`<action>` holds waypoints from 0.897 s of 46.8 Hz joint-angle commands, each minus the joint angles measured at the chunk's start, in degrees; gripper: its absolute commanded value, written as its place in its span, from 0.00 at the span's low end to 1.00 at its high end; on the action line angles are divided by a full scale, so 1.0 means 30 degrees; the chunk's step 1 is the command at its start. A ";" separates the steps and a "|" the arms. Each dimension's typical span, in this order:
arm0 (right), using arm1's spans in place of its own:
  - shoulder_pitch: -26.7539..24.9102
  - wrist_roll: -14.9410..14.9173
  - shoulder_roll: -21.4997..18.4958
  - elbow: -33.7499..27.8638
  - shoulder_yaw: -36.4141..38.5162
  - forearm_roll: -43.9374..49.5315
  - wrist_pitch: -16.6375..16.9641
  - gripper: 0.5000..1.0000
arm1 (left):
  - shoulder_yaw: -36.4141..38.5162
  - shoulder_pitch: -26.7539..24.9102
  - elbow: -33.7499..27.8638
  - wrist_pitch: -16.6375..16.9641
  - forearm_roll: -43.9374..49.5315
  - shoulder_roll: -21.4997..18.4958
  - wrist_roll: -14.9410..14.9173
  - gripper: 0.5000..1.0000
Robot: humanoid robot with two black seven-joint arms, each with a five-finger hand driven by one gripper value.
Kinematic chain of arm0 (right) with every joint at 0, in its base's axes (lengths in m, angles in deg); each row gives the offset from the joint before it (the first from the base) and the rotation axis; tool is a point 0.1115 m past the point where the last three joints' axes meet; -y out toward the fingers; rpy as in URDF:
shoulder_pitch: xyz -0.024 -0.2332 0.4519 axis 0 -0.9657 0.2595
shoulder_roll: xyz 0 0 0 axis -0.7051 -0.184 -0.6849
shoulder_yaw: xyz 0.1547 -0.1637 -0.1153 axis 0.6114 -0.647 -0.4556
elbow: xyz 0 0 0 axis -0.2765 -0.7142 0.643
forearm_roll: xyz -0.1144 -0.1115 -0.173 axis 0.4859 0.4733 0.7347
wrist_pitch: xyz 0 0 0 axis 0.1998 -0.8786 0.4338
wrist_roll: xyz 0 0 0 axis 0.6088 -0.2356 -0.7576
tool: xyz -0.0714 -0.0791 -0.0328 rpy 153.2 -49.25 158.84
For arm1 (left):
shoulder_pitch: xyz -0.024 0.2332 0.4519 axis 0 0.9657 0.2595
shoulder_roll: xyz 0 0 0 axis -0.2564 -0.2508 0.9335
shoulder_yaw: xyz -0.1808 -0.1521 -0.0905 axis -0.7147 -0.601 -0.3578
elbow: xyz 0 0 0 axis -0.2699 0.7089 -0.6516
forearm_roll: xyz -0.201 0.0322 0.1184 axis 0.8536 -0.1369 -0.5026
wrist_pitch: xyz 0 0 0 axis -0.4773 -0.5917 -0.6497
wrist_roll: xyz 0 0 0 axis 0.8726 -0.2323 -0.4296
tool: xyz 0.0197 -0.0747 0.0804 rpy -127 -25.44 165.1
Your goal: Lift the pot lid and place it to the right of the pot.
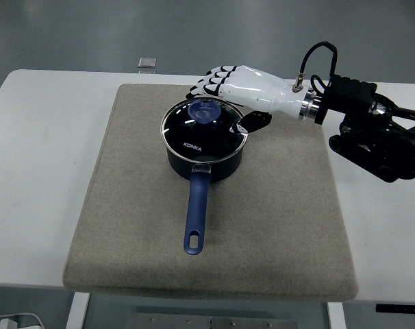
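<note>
The pot lid (pixel 204 127) sits closed on the dark blue pot (pixel 206 159), mid-far on the grey mat (pixel 125 226). The pot's long handle (pixel 196 216) points toward the near table edge. The lid's blue knob (pixel 205 110) lies just down-left of the right hand (pixel 229 86), which comes in from the right edge and is the only hand in view. The fingers (pixel 206 83) are spread and extended, hovering beyond the far rim of the lid, holding nothing. The dark thumb (pixel 254 122) hangs by the lid's right rim; contact looks likely but can't be confirmed from this angle. The knob is not yet grasped. The mat to the right of the pot is bare, giving room for the placement.
</note>
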 commanded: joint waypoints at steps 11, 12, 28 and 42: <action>0.0116 0.0000 -0.0273 -0.0655 -0.0007 0.0000 -0.0250 0.80 | 0.0000 0.0000 0.0000 0.0000 -0.0002 0.0000 0.0000 1.00; 0.0116 0.0000 -0.0273 -0.0655 -0.0007 0.0000 -0.0250 0.80 | 0.0000 0.0000 0.0000 0.0000 -0.0002 0.0000 0.0000 1.00; 0.0263 0.0000 -0.0243 -0.0626 -0.0037 0.0000 -0.0075 0.80 | 0.0000 0.0000 0.0000 0.0000 -0.0002 0.0000 0.0000 1.00; 0.0263 0.0000 -0.0273 -0.0451 -0.0242 0.0000 -0.0045 0.80 | 0.0000 0.0000 0.0000 0.0000 -0.0002 0.0000 0.0000 1.00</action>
